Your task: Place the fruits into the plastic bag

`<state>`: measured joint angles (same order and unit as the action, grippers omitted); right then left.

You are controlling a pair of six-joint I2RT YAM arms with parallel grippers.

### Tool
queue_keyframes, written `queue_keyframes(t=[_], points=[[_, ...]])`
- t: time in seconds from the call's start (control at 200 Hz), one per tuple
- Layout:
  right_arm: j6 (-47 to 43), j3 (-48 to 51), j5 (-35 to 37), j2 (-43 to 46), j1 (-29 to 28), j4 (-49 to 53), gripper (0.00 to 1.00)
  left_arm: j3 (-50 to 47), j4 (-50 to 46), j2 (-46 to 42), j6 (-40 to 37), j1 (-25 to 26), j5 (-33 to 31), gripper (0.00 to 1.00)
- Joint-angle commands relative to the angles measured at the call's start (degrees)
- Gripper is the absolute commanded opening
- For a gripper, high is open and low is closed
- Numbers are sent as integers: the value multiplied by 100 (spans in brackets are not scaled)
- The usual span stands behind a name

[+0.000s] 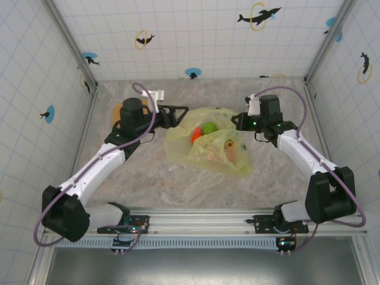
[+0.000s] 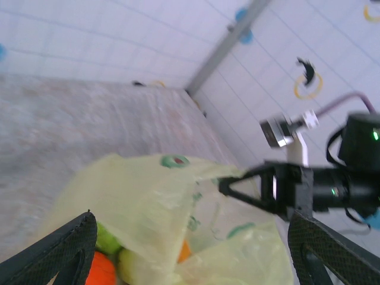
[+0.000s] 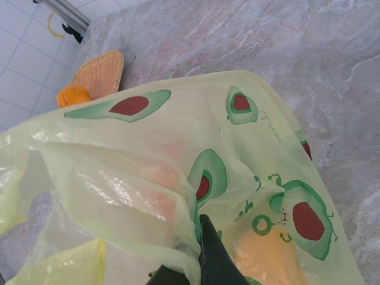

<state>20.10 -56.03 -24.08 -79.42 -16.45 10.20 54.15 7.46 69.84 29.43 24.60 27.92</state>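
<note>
The yellow-green plastic bag (image 1: 209, 151) with avocado prints lies mid-table, its mouth facing up. Inside it a green fruit (image 1: 209, 127) and a red-orange fruit (image 1: 196, 134) show at the mouth, and paler fruits show through the film (image 3: 159, 178). My left gripper (image 1: 173, 113) is open at the bag's left rim, nothing between its fingers (image 2: 65, 252); below them lie a green fruit (image 2: 108, 237) and an orange one (image 2: 101, 270). My right gripper (image 1: 238, 121) is shut on the bag's right rim (image 3: 196, 237), holding it up. One orange fruit (image 3: 73, 95) lies outside the bag.
A woven orange-tan tray (image 3: 102, 72) sits at the back left, partly under my left arm (image 1: 117, 111), with the loose orange fruit on it. Tiled walls close in the marble table (image 1: 148, 178) on three sides. A rail runs along the near edge.
</note>
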Motion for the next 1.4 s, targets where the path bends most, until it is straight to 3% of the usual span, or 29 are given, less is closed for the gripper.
queue_keyframes(t=[0.0, 0.32, 0.606, 1.011, 1.396], points=[[-52, -92, 15, 115, -34, -3, 0, -176, -240, -378, 213, -412, -683, 86], [-53, -181, -4, -12, -139, -35, 0, -574, -504, -676, 473, -1528, -2361, 87], [-41, -325, 41, -83, -246, 58, 0, -373, -407, 482, 152, -1881, -3130, 89], [-50, -409, 72, -151, -315, 77, 0, 397, -541, 2329, -71, -2156, -3326, 91], [-45, -475, 2, -287, -325, 66, 0, 567, -630, 3088, -138, -2308, -3548, 94]])
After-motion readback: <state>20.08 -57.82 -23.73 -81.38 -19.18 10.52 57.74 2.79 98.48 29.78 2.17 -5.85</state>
